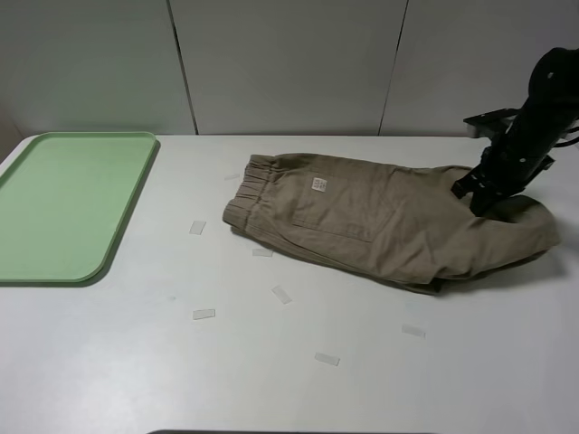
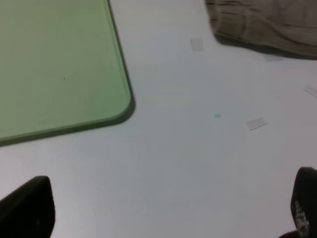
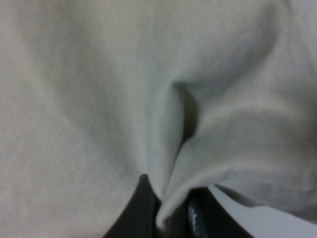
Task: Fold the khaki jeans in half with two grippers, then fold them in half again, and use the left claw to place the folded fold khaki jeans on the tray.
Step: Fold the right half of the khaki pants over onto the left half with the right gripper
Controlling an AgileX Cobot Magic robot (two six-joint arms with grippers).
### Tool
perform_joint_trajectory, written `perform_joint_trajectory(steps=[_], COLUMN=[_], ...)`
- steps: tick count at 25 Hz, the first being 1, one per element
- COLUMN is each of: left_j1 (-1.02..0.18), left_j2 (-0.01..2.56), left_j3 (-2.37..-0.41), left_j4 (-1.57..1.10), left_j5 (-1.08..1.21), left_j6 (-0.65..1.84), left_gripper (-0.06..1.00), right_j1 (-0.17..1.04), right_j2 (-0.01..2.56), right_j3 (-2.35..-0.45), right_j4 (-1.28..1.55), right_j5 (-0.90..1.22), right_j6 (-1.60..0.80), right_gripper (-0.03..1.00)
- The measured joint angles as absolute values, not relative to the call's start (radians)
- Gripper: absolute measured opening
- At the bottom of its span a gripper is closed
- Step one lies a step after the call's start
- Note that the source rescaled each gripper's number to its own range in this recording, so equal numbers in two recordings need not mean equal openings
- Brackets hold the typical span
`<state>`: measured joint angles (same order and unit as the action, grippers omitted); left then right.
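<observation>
The khaki jeans point(image 1: 380, 221) lie flat on the white table, right of the middle, with the elastic waistband pointing left and a pale label on top. My right gripper point(image 1: 476, 192) is at their far right end, shut on a raised fold of the cloth. In the right wrist view the khaki jeans point(image 3: 124, 99) fill the picture, and a pinched ridge runs down between the black fingers point(image 3: 136, 213). The pale green tray point(image 1: 63, 203) lies at the far left. My left gripper point(image 2: 166, 213) hovers open over bare table, between the tray point(image 2: 59, 64) and the waistband point(image 2: 257, 25). It holds nothing.
Several small clear tape pieces point(image 1: 204, 314) are scattered on the table in front of the jeans. A grey panelled wall point(image 1: 289, 63) stands behind the table. The left arm is outside the high view.
</observation>
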<state>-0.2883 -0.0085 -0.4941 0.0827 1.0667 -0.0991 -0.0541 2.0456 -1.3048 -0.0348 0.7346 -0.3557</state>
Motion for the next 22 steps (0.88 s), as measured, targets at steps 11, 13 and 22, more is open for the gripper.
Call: perform_joint_trajectory(steps=[11,13,22], left_j1=[-0.288,-0.288,-0.288], left_j2=[-0.008,-0.008,-0.008], left_j3=[-0.494,-0.494,-0.494], left_j4=[0.083,0.083,0.084], left_j5=[1.067,1.067,1.067], left_j6=[-0.099,-0.099,-0.099], left_gripper=[0.99,0.99,0.99], right_j1=[-0.012,0.054,0.239], right_j2=[1.926,1.923,1.923], right_j3=[-1.284,-1.284,-1.325], right_j4=[-0.264,-0.260,-0.205], right_j5=[0.744,0.759,0.761], right_j6=[-0.259,-0.238,-0.131], right_gripper=[0.11,0.11,0.11])
